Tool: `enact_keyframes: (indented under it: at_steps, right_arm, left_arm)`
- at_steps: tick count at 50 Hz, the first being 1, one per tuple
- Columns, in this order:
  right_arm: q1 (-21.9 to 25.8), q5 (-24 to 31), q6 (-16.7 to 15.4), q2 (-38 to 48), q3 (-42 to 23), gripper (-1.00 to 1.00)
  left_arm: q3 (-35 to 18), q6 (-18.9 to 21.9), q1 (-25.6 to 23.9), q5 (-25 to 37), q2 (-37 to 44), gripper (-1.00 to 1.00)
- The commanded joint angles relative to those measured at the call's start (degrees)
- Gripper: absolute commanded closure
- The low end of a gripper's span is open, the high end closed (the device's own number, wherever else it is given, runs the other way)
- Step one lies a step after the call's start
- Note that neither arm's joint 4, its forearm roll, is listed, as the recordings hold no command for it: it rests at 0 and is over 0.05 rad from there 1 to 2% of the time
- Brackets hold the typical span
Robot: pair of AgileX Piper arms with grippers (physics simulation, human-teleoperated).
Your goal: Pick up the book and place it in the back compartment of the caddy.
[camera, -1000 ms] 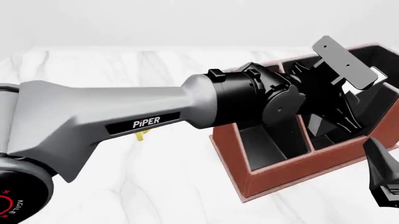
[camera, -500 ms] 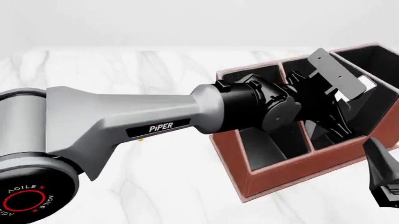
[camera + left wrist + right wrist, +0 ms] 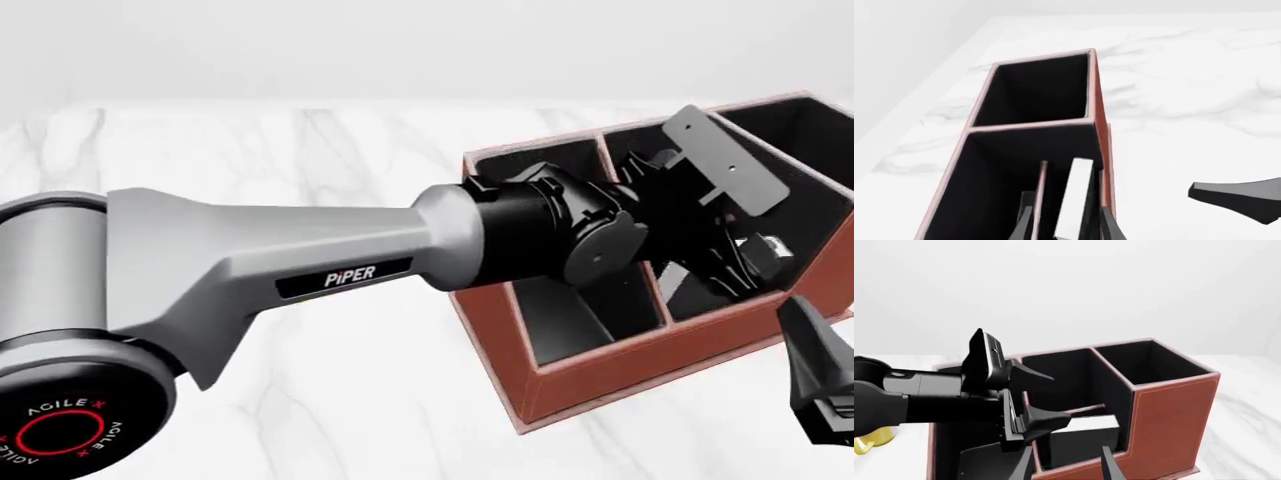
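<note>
- My left arm (image 3: 254,265) has a smooth light-grey shell that tapers toward the wrist, with a black strip reading "PiPER" in white.
- At its base sits a black round cap (image 3: 60,430) with a red ring and white "AGILE" lettering with a red "X".
- My wrist (image 3: 554,235) is glossy black, built of stacked rounded housings.
- A flat dark-grey plate (image 3: 721,160) with small holes tops it.
- My left pincer (image 3: 1064,227) has slim, dark, pointed fingers.

Front view: fixed, above and behind the arms, facing forward and down over the worktop toward its far right corner. Left wrist view: close, down into the caddy (image 3: 1033,95). Right wrist view: low, beside the caddy (image 3: 1173,410). Shared by all: caddy (image 3: 607,385).
</note>
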Motion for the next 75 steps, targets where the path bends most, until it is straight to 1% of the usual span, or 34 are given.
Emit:
enact_keyframes:
  at_steps: [1, 14, 22, 24, 26, 31, 33, 34, 36, 39, 41, 45, 46, 50, 53, 55, 56, 57, 58, 59, 60, 61, 62, 63, 64, 66, 67, 68, 69, 70, 71, 72, 74, 75]
  right_arm:
    - [-0.04, 0.10, 0.01, -0.01, 0.04, -1.00]
    - [-0.13, -0.55, 0.03, 0.81, -0.04, -1.00]
    - [-0.16, -0.81, -0.11, 0.97, -0.02, -1.00]
    - [-0.21, -0.87, -0.13, 1.01, -0.02, -1.00]
    - [-0.36, -0.79, -0.06, 0.95, -0.02, -1.00]
    - [-0.22, -0.22, 0.03, 0.15, -0.10, -1.00]
    - [-0.24, -0.33, -0.06, 0.28, -0.05, -1.00]
    - [-0.22, -0.35, -0.16, 0.32, -0.04, -1.00]
    - [-0.23, -0.35, -0.20, 0.33, -0.03, -1.00]
    - [-0.34, -0.43, -0.26, 0.46, -0.01, -1.00]
    - [-0.22, -0.39, -0.76, 0.15, 0.00, -1.00]
    - [-0.14, -0.44, -1.02, 0.26, 0.02, -1.00]
    - [-0.24, -0.71, -1.06, 0.64, 0.03, -1.00]
    - [-0.53, -0.74, -1.06, 0.82, 0.04, -1.00]
    - [-0.67, -2.00, -0.71, 2.50, 0.04, -1.00]
    - [-1.15, -5.13, 0.60, 7.18, 0.05, -1.00]
    - [-1.15, -5.13, 0.60, 7.18, 0.05, -1.00]
    - [-1.29, -6.88, 1.26, 9.53, 0.05, -1.00]
    - [-0.52, -10.21, 0.98, 14.44, 0.05, -1.00]
    - [0.05, -12.84, 1.90, 18.08, 0.05, -1.00]
    - [0.05, -13.22, 1.90, 18.46, 0.05, -1.00]
    - [0.46, -16.71, 3.25, 23.62, 0.05, -1.00]
    - [0.89, -20.19, 3.65, 27.89, 0.02, -1.00]
    - [0.55, -21.86, 3.23, 29.47, -0.10, -1.00]
    - [0.44, -23.20, 2.97, 31.51, -1.01, -1.00]
    - [1.21, -23.21, 3.39, 34.81, -3.73, -1.00]
    - [1.14, -22.59, 3.74, 37.30, -6.40, -1.00]
    - [1.72, -21.39, 5.01, 39.10, -8.63, -1.00]
    - [2.63, -19.48, 5.92, 38.74, -10.87, -1.00]
    - [2.63, -19.39, 5.92, 38.68, -10.91, -1.00]
    - [1.48, -15.47, 5.93, 39.03, -16.51, -1.00]
    - [1.48, -15.34, 5.93, 38.98, -16.58, -1.00]
    - [0.50, -10.71, 4.27, 38.40, -23.04, -1.00]
    - [0.28, -8.87, 4.22, 37.07, -25.31, -1.00]
  left_arm:
    - [-0.64, 0.05, 0.08, 0.46, -0.39, -1.00]
    - [0.82, 0.48, -0.12, 1.23, -4.01, -1.00]
    - [1.95, 3.55, 0.87, 3.28, -7.85, -1.00]
    - [1.18, 4.18, 1.80, 4.70, -8.08, -1.00]
    - [2.89, 6.70, 2.06, 5.14, -9.35, -1.00]
    - [2.95, 8.62, 5.85, 6.18, -10.92, -1.00]
    - [4.22, 8.64, 6.58, 6.16, -12.30, -1.00]
    - [4.62, 8.38, 8.68, 6.13, -13.61, -1.00]
    - [4.82, 8.34, 9.52, 6.13, -14.00, -1.00]
    - [6.30, 8.92, 12.41, 5.15, -15.23, -1.00]
    - [9.32, 8.90, 14.28, 4.00, -18.12, -1.00]
    - [10.61, 9.42, 16.38, 3.49, -18.94, -1.00]
    - [11.52, 8.89, 16.90, 3.20, -19.79, -1.00]
    - [16.30, 9.81, 18.84, 0.63, -22.75, -1.00]
    - [18.23, 9.50, 19.35, -0.17, -24.24, -1.00]
    - [21.29, 9.73, 20.90, -1.84, -26.04, -1.00]
    - [21.33, 9.73, 20.90, -1.87, -26.06, -1.00]
    - [22.16, 9.78, 21.35, -2.34, -26.51, -1.00]
    - [24.37, 9.86, 22.75, -3.94, -27.66, -1.00]
    - [25.00, 9.79, 23.21, -4.35, -28.21, -1.00]
    - [25.02, 9.79, 23.21, -4.36, -28.21, -1.00]
    - [25.60, 9.45, 23.75, -4.71, -28.57, -1.00]
    - [27.03, 10.03, 24.03, -5.44, -29.20, -1.00]
    - [27.38, 10.20, 24.39, -5.63, -29.44, -1.00]
    - [27.70, 9.82, 24.89, -5.81, -30.19, -1.00]
    - [28.20, 9.60, 25.08, -5.82, -31.18, -1.00]
    - [28.30, 9.03, 25.27, -5.64, -31.73, -1.00]
    - [28.47, 9.04, 25.42, -5.67, -31.97, -1.00]
    - [28.62, 9.14, 25.66, -5.74, -32.12, -1.00]
    - [28.62, 9.14, 25.66, -5.74, -32.13, -1.00]
    - [29.07, 8.82, 25.71, -5.65, -32.64, -1.00]
    - [29.08, 8.82, 25.71, -5.65, -32.65, -1.00]
    - [29.42, 8.82, 25.88, -5.72, -32.89, -1.00]
    - [29.52, 8.79, 25.93, -5.75, -33.04, -1.00]
